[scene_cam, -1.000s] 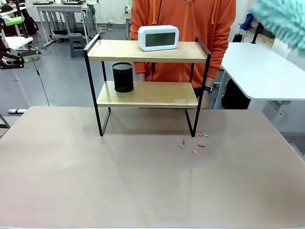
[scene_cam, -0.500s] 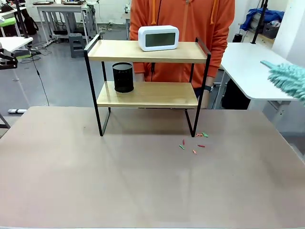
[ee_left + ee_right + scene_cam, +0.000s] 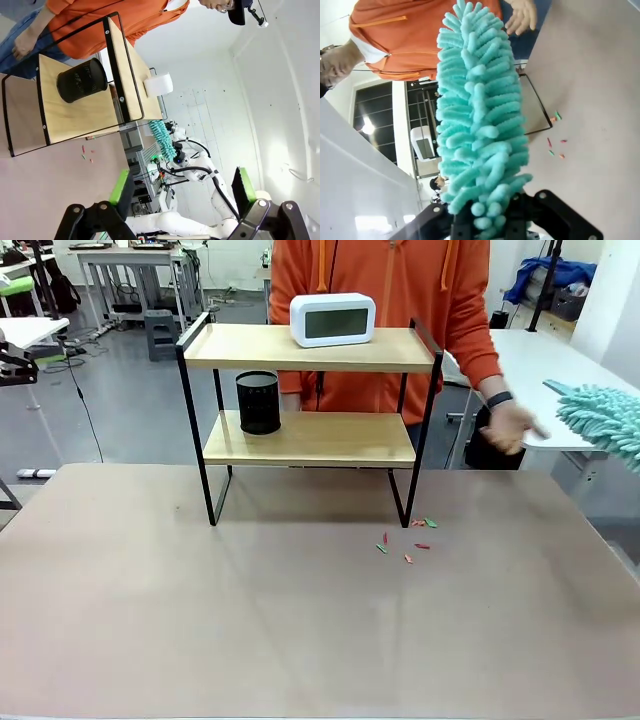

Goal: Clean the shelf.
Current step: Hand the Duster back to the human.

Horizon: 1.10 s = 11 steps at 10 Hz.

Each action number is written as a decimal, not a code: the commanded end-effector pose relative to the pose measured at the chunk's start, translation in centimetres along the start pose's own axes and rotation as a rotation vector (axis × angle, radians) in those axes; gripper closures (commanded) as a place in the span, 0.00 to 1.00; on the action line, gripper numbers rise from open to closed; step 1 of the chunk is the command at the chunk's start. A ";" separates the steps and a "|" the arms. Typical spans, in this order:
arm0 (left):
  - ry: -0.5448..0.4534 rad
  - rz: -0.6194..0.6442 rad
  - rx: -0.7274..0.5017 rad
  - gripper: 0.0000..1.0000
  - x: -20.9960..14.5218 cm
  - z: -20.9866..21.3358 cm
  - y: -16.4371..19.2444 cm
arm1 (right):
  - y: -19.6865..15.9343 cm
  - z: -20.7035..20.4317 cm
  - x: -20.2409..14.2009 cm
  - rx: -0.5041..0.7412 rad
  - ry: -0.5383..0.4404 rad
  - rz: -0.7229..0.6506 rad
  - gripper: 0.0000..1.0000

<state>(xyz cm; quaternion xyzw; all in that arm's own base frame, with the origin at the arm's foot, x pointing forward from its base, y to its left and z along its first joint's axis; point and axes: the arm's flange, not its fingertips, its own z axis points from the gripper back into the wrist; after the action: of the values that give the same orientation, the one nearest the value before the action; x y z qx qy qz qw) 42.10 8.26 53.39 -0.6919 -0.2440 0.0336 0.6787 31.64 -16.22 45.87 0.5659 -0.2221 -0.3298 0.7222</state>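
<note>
Gripping a teal duster point(image 3: 480, 115), the right end effector point(image 3: 490, 220) faces the shelf point(image 3: 310, 390).

Two-tier shelf point(image 3: 310, 438) with light wooden boards and thin black frame, upright on four legs at the table's far side

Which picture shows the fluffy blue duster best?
The right wrist view: the duster runs up the middle, close. The front view catches its tip at the right edge; the left wrist view shows it small and far.

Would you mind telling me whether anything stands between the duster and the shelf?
Yes: the person's hand hangs between the duster at the right and the shelf, close to the duster's tip.
</note>
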 end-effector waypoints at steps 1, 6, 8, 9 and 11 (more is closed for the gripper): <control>0.011 0.008 -0.005 0.00 0.0 0.0 -0.3 | 0.2 0.2 -0.2 0.011 0.016 0.014 1.00; 0.011 0.008 -0.005 0.00 0.0 0.0 -0.3 | 0.2 0.2 -0.2 0.011 0.016 0.014 1.00; 0.011 0.008 -0.005 0.00 0.0 0.0 -0.3 | 0.2 0.2 -0.2 0.011 0.016 0.014 1.00; 0.011 0.008 -0.005 0.00 0.0 0.0 -0.3 | 0.2 0.2 -0.2 0.011 0.016 0.014 1.00; 0.011 0.008 -0.005 0.00 0.0 0.0 -0.3 | 0.2 0.2 -0.2 0.011 0.016 0.014 1.00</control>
<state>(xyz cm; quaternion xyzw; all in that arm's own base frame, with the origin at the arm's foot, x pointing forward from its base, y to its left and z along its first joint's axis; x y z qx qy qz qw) 42.09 8.26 53.39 -0.6920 -0.2439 0.0335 0.6787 31.55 -16.13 46.01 0.5704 -0.2210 -0.3258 0.7209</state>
